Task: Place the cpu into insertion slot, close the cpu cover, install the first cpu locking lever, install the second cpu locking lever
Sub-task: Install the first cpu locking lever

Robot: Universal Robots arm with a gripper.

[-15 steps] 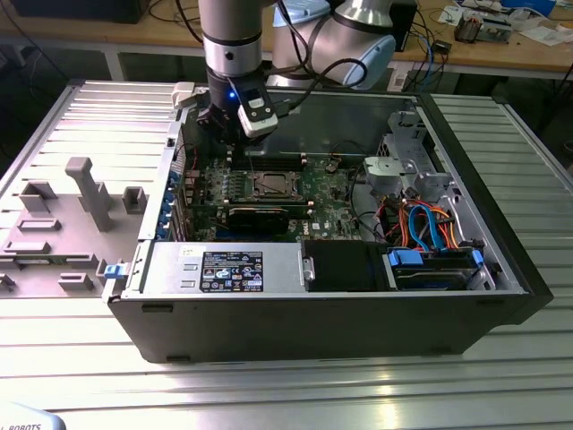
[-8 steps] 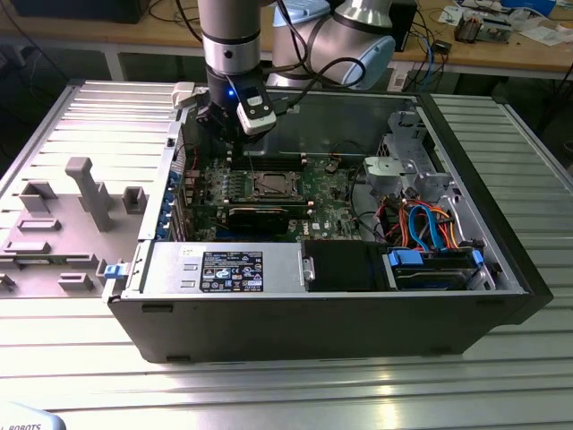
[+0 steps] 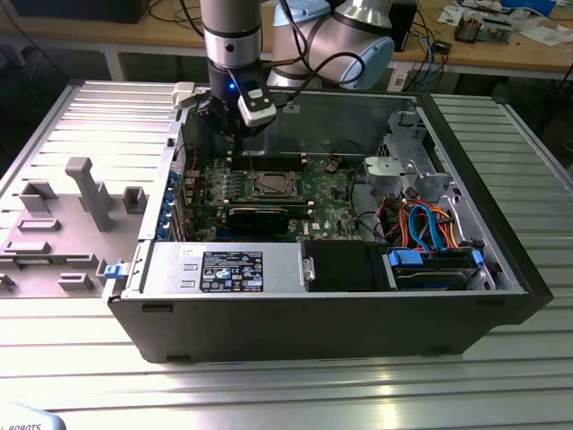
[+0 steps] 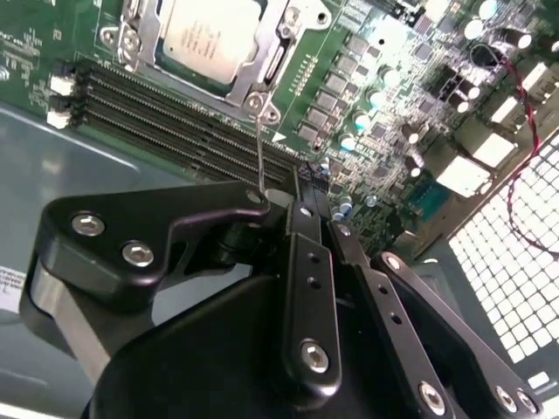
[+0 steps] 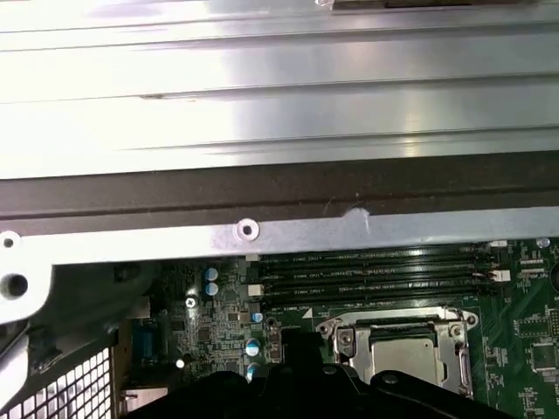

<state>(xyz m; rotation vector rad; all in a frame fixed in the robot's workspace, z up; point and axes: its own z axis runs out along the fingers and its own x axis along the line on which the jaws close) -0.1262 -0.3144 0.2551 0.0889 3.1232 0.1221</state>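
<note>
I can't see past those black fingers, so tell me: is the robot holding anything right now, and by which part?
It cannot be told. A thin metal lever runs from the CPU socket to the tool, but the contact point is hidden.

- An open black desktop computer case (image 3: 340, 313) lies on a ribbed silvery metal bench (image 3: 286, 385).
- The arm's black gripper (image 3: 240, 134) hangs over the green circuit board (image 3: 327, 193), near the case's far wall.
- The square, silvery-rimmed insertion slot (image 3: 272, 184) sits mid-board.
- A grey plastic fixture tray (image 3: 67, 224) lies beside the case, on the exterior view's left.
</note>
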